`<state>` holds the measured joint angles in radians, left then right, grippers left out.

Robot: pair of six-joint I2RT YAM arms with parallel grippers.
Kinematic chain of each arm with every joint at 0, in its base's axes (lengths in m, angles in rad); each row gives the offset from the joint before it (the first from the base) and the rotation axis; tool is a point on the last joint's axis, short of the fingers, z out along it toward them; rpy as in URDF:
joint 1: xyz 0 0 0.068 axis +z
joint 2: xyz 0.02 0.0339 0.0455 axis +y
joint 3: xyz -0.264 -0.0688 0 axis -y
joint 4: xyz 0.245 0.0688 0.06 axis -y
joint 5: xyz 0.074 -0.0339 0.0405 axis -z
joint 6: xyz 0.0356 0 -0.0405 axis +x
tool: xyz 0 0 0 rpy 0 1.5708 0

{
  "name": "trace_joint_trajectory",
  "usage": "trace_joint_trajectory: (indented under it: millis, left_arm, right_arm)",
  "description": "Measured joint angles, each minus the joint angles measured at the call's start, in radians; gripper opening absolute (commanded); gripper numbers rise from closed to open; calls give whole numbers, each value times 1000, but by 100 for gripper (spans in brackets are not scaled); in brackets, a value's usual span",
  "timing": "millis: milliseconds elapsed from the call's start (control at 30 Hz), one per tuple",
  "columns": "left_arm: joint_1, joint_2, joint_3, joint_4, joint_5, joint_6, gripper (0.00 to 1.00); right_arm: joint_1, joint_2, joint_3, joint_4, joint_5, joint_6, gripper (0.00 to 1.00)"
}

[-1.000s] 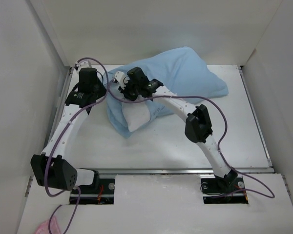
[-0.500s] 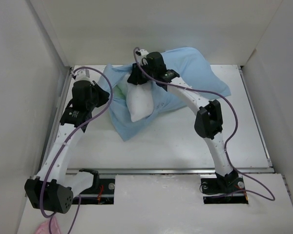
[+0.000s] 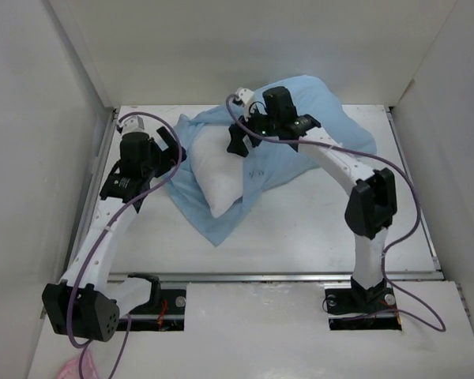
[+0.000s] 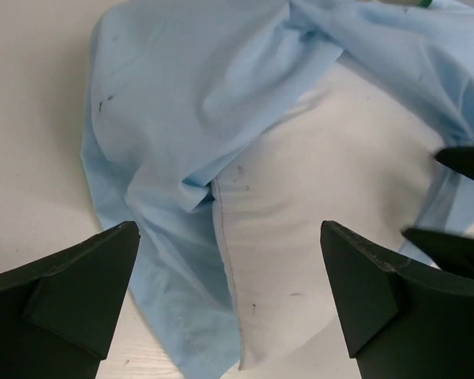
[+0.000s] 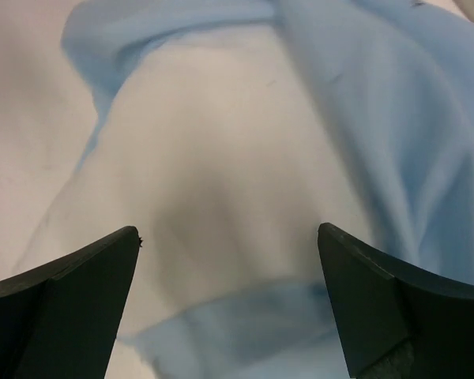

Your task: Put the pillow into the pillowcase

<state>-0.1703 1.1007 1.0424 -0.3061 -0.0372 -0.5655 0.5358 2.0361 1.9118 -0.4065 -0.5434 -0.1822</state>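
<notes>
Left hand [image 4: 227, 233], right hand [image 5: 227, 230] sprung open — apparently hovering over pillow [image 3: 221, 185].

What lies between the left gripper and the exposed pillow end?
Only a flap of pillowcase separates the left gripper from the pillow, clearest in the top view.

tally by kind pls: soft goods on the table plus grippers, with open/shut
pillow: 1 (white, partly inside the case)
pillowcase: 1 (light blue)
grippers: 2, left gripper open, right gripper open, neither holding anything
total: 4
</notes>
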Motion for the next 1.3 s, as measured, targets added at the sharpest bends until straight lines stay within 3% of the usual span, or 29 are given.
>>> trace_joint_trajectory:
  millis: [200, 333, 467, 533, 600, 633, 767, 867, 933, 1067, 1300]
  left_arm:
    - [1, -5, -160, -4, 36, -28, 100]
    - [0, -5, -286, -6, 94, -57, 100]
    - [0, -10, -317, -2, 126, -76, 100]
    - [0, -30, -317, 6, 132, -82, 100]
    - [0, -53, -317, 11, 133, -87, 100]
    - [2, -64, -317, 13, 131, -90, 100]
    - [2, -82, -317, 18, 129, -94, 100]
    - [2, -79, -317, 40, 126, -106, 95]
    - [2, -68, -317, 77, 117, -128, 80]
    - [2, 1, -317, 209, 99, -180, 68]
    - [-53, 217, -253, 386, 67, -245, 67]
  right_arm:
    - [223, -226, -162, -153, 279, -286, 100]
    - [323, -184, -175, -216, 357, -369, 100]
    - [323, -55, -177, -194, 463, -390, 100]
    - [321, 10, -169, -160, 517, -389, 79]
    - [322, 67, -134, -132, 566, -388, 43]
    - [322, 86, -114, -114, 585, -377, 0]
    - [302, 70, -87, -25, 621, -297, 0]
    - [270, 41, -53, -6, 588, -235, 0]
    - [238, 28, -7, -12, 542, -188, 0]
    - [178, 12, 82, -42, 457, -106, 0]
    - [117, 8, 197, -119, 340, -11, 0]
